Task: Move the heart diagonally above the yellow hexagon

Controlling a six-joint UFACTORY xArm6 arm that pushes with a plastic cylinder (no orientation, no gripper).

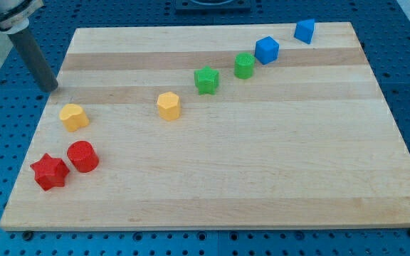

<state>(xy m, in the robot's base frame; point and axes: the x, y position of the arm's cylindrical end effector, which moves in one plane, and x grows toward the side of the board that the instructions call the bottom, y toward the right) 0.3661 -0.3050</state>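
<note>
The yellow heart [73,116] lies near the board's left edge. The yellow hexagon [169,105] lies to its right, near the board's middle. My tip [51,89] is at the left edge of the board, above and a little left of the heart and not touching it. The dark rod rises from the tip toward the view's top left.
A red cylinder [82,156] and a red star [49,171] sit below the heart. A green star [206,80], a green round block [245,65] and two blue blocks [267,50] [305,30] run diagonally up to the right of the hexagon. The wooden board [262,178] rests on a blue perforated table.
</note>
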